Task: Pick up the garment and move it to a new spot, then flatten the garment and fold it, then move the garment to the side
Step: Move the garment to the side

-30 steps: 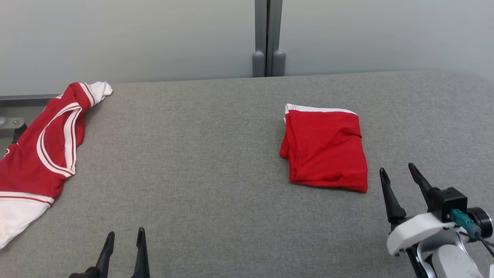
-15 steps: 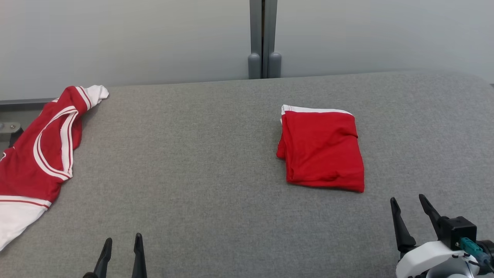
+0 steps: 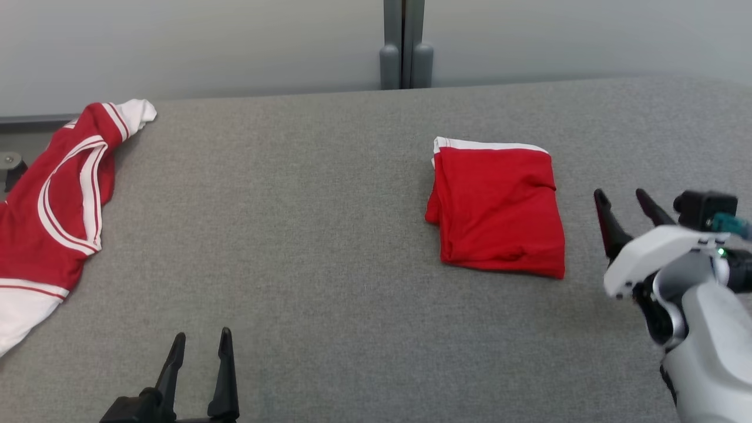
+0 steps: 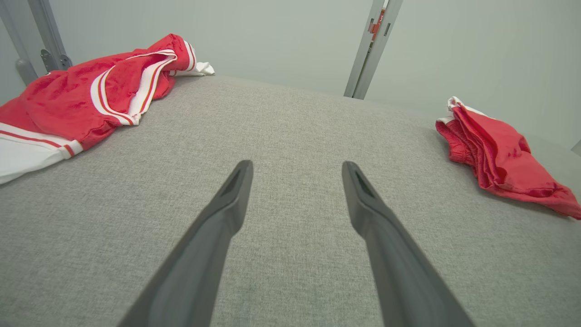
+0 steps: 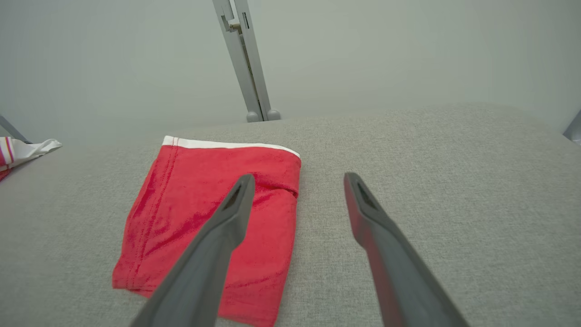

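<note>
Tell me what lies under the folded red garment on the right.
The folded red garment rests on the grey table; a white band shows along its far edge. Nothing lies on top. Its inner folds and the table patch beneath it are covered.

The red garment (image 3: 499,211), white band along its far edge, lies folded flat at right.

Two red garments are lying on one grey surface (image 3: 323,235): one folded garment (image 3: 496,211) and one rumpled garment (image 3: 53,205). One left end effector (image 3: 202,333) and one right end effector (image 3: 619,192) are showing, each bearing two dark fingers.
</note>
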`<state>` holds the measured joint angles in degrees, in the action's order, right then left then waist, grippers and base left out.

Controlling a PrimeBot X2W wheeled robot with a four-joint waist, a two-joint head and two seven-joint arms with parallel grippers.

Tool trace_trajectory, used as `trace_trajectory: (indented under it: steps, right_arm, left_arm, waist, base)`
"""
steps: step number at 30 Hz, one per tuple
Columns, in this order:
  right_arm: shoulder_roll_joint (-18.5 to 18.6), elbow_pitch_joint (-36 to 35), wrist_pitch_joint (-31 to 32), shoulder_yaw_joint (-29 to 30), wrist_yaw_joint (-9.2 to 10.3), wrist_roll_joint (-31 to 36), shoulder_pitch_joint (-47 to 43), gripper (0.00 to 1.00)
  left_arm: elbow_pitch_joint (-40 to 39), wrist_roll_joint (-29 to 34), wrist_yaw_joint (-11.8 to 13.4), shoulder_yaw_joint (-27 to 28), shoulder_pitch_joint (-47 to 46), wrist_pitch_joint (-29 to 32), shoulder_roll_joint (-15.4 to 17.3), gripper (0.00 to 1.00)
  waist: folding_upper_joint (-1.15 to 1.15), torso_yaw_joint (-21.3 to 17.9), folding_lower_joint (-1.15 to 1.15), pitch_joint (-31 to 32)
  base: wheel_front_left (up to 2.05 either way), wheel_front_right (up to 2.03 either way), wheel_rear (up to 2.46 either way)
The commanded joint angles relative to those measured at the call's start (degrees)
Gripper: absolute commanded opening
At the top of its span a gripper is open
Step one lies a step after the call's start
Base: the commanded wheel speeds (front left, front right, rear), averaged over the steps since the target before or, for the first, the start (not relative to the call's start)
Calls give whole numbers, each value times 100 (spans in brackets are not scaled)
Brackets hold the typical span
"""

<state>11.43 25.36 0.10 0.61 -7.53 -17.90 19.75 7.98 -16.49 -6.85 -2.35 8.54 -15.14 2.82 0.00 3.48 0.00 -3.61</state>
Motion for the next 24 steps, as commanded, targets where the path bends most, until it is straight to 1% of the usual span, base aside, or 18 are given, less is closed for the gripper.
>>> trace_trajectory:
  steps: [1,5,8,10,13,19,20,21,22,24]
  right_arm:
    - [43,117,369,119,9,7,295,100]
    - [-113,543,1465,370,6,31,967,100]
    - [-142,877,1909,499,9,193,1300,100]
    - [-199,1129,2042,621,8,340,1444,100]
    - [-297,1483,2059,857,8,536,1586,100]
    - [-385,2023,1984,1164,9,817,1703,100]
    - [-412,2116,1980,1221,9,836,1697,80]
    - [-437,2160,1947,1257,9,854,1705,8]
    - [-454,2207,1883,1310,9,873,1731,0]
    - [-492,2276,1797,1356,9,813,1800,0]
  left_arm:
    - [10,18,-21,-46,-165,1,14,100]
    - [61,-41,-37,-140,-366,1,15,100]
    - [86,-77,-49,-231,-512,1,14,100]
    - [117,-104,-57,-267,-602,1,15,100]
    - [136,-158,-51,-290,-717,0,15,100]
    - [138,-211,-59,-313,-786,1,14,100]
    - [136,-215,-60,-302,-777,1,14,100]
    - [134,-216,-61,-293,-767,1,14,100]
    - [132,-222,-61,-275,-754,1,14,100]
    - [122,-213,-62,-267,-746,1,14,100]
  waist:
    - [0,142,0,-317]
    - [0,297,0,-617]
    - [0,434,0,-816]
    - [0,539,0,-916]
    - [0,673,0,-1018]
    - [0,766,0,-1099]
    - [0,758,0,-1101]
    - [0,742,0,-1102]
    - [0,704,0,-1101]
    - [0,615,0,-1104]
  base:
    - [0,0,0]
    - [0,0,0]
    - [0,0,0]
    - [0,0,0]
    - [0,0,0]
    - [0,0,0]
    - [0,0,0]
    - [0,0,0]
    - [0,0,0]
    - [0,0,0]
